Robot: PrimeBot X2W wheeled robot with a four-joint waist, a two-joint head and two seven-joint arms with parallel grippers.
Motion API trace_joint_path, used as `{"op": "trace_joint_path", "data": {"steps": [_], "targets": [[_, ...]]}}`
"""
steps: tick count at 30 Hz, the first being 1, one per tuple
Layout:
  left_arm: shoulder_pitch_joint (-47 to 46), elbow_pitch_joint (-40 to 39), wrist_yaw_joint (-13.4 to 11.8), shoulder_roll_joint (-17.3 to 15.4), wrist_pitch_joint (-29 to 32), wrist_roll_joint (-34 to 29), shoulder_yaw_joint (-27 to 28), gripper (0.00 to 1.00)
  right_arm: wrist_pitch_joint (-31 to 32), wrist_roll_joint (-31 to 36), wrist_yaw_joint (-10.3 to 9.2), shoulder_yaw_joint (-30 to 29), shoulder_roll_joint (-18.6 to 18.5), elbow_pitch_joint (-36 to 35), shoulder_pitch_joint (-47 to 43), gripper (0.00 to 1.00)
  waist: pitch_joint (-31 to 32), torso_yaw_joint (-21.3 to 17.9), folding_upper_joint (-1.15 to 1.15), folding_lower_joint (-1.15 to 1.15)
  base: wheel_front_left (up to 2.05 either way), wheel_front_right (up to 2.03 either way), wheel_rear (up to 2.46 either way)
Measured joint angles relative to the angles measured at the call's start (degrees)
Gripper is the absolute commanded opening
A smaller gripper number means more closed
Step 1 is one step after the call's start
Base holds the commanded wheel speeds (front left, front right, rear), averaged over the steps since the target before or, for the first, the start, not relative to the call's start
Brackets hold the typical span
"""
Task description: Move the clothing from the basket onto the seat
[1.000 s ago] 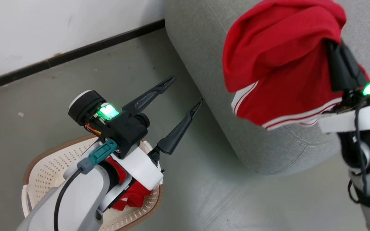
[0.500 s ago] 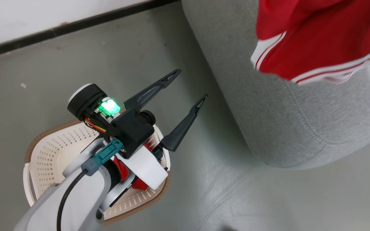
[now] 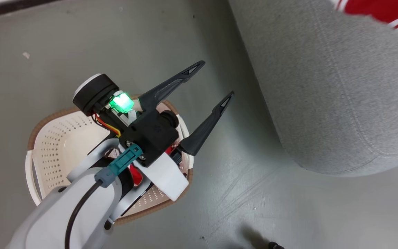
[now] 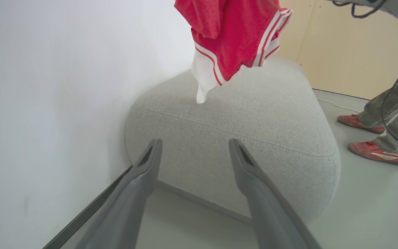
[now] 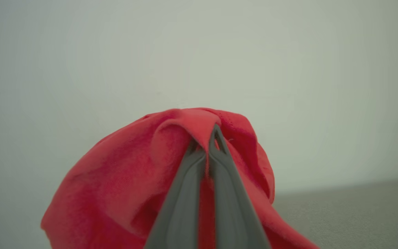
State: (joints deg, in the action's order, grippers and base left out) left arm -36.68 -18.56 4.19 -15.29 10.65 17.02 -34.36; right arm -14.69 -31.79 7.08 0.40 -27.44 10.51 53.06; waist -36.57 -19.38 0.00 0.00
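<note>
A piece of red clothing (image 5: 123,180) with white stripe trim drapes over my right gripper (image 5: 204,141), which is shut on a fold of it. In the left wrist view this clothing (image 4: 233,38) hangs above the grey seat (image 4: 254,117); the head view catches its hem (image 3: 385,12) at the top right over the seat (image 3: 340,90). My left gripper (image 3: 215,80) is open and holds nothing, raised above the cream basket (image 3: 57,148) on the floor. A bit of red clothing (image 3: 136,175) shows in the basket under my left arm. The left gripper (image 4: 193,147) points at the seat's side.
A white wall (image 4: 47,103) with a dark skirting strip (image 4: 92,211) runs to the left of the seat. A person's legs and red shoes (image 4: 378,152) stand on the grey floor beyond the seat's right end. A cable (image 4: 333,103) lies on the floor there.
The head camera has tilted down, so the held clothing and the seat slid up and right in its picture. Both grippers keep their states.
</note>
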Motion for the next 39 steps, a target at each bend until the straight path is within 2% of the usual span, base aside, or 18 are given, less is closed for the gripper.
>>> {"op": "trace_joint_path", "data": {"steps": [10,12,15,21,26,39], "targets": [[-2.02,-1.45,0.05,0.41,2.21,-0.12,-0.66,1.0,-0.01,-0.93,0.0,-3.0,-6.9,2.78,6.5,0.0,-4.42,1.44,0.0,0.0,0.0,0.0,0.0],[-2.79,-1.86,0.09,0.27,2.94,-0.71,-0.88,1.0,-0.01,0.19,0.0,-3.58,-9.99,3.24,8.82,0.0,-5.89,1.86,0.0,0.0,0.0,0.0,0.0],[-3.25,-2.38,0.09,0.15,3.47,-1.11,-0.93,1.0,-0.09,1.45,0.01,-3.58,-11.82,6.86,9.5,0.0,-7.37,2.32,0.0,0.0,0.0,0.0,0.0],[-4.33,-3.0,0.26,0.14,4.36,-1.49,-1.11,1.0,-0.09,1.93,0.01,-5.93,-10.39,15.39,9.43,0.0,-10.26,3.38,0.0,0.0,0.0,0.0,0.0],[-5.49,-3.21,0.35,0.13,4.49,-1.6,-1.3,1.0,-0.09,1.36,0.01,-6.21,-8.42,18.86,9.43,0.0,-12.08,4.22,0.0,0.0,0.0,0.0,0.0],[-9.21,-3.36,1.05,0.07,4.57,-2.59,-1.69,1.0,-0.09,2.11,0.01,-5.66,-8.42,27.43,12.07,0.0,-16.24,6.41,0.0,0.0,0.0,0.0,0.0]]}}
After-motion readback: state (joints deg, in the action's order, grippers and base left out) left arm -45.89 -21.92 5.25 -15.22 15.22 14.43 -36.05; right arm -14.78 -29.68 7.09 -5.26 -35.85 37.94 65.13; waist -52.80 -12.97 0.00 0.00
